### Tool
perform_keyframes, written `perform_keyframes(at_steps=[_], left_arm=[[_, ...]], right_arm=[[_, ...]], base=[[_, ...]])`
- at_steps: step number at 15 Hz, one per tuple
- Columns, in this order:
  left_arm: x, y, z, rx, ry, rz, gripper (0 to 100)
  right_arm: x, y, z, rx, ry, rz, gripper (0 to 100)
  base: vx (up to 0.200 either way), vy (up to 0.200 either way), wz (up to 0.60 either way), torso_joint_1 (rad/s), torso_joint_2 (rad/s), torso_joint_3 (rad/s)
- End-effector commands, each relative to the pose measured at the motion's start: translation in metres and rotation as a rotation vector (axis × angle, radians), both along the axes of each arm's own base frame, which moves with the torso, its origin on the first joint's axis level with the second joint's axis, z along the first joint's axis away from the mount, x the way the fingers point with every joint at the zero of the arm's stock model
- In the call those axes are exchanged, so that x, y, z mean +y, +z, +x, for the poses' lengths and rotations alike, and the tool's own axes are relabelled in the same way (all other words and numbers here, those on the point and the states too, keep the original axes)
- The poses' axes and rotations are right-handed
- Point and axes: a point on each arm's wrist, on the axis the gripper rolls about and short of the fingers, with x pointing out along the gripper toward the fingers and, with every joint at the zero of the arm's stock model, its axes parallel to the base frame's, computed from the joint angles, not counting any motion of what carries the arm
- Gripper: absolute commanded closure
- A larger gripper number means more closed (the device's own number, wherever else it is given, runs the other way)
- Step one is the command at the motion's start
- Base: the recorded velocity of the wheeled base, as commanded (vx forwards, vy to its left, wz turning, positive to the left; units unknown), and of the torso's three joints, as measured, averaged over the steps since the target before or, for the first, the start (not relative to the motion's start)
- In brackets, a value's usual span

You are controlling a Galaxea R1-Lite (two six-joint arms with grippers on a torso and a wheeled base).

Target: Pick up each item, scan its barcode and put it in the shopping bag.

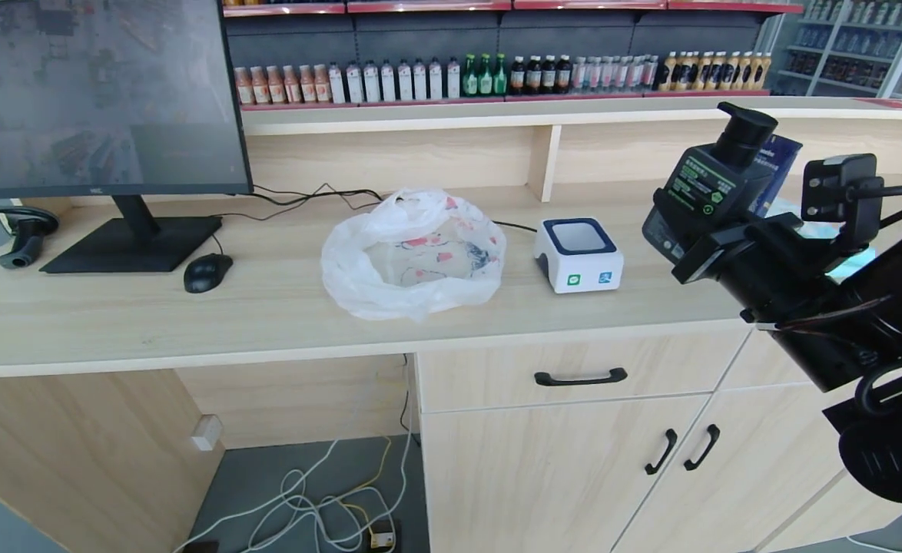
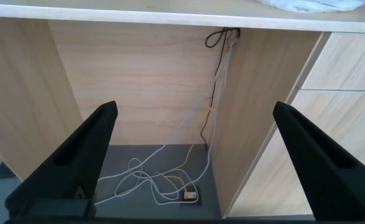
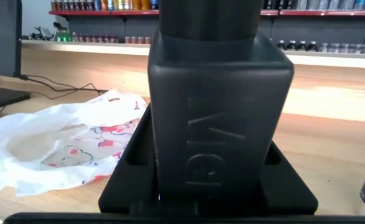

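Observation:
My right gripper (image 1: 716, 238) is shut on a dark square bottle (image 1: 701, 192) with a black pump cap, held tilted above the counter to the right of the white barcode scanner (image 1: 578, 254). Up close, the bottle (image 3: 216, 118) stands between the black fingers (image 3: 129, 171) in the right wrist view. The white shopping bag (image 1: 412, 253) lies open in the middle of the counter, left of the scanner, and the bag (image 3: 58, 149) also lies beyond the bottle. My left gripper (image 2: 194, 162) is open, hanging below the counter in front of the knee-hole.
A monitor (image 1: 97, 92), a mouse (image 1: 207, 272) and a handheld scanner (image 1: 24, 230) stand on the counter's left. A blue item (image 1: 777, 173) lies behind the held bottle. Drawers and cabinet doors (image 1: 581, 430) sit under the counter. Cables (image 2: 163, 180) lie on the floor.

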Motion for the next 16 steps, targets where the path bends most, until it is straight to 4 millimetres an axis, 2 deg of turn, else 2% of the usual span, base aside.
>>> perform_keyframes(at_steps=[1,2,7,10,16], left_arm=[[0.0,0.0,0.0,-0.002,0.0,0.002,0],[0.0,0.0,0.0,-0.001,0.0,0.002,0],[0.0,0.0,0.0,-0.001,0.0,0.003,0],[0.0,0.0,0.0,-0.001,0.0,0.003,0],[0.0,0.0,0.0,-0.002,0.0,0.002,0]], right_arm=[[0.0,0.0,-0.001,0.0,0.003,-0.001,100],[0.0,0.001,-0.001,-0.002,0.003,0.0,100],[0.002,0.011,0.003,-0.043,0.006,0.014,100],[0.013,0.016,0.004,-0.068,0.037,0.023,100],[0.015,0.015,0.006,-0.064,0.043,0.022,100]], base=[[0.0,0.2,0.0,0.002,0.0,0.002],[0.0,0.2,0.0,0.002,0.0,0.002],[0.0,0.0,0.0,0.0,0.0,0.0],[0.0,0.0,0.6,0.002,0.0,0.005],[0.0,0.0,0.6,0.001,0.0,0.003]])
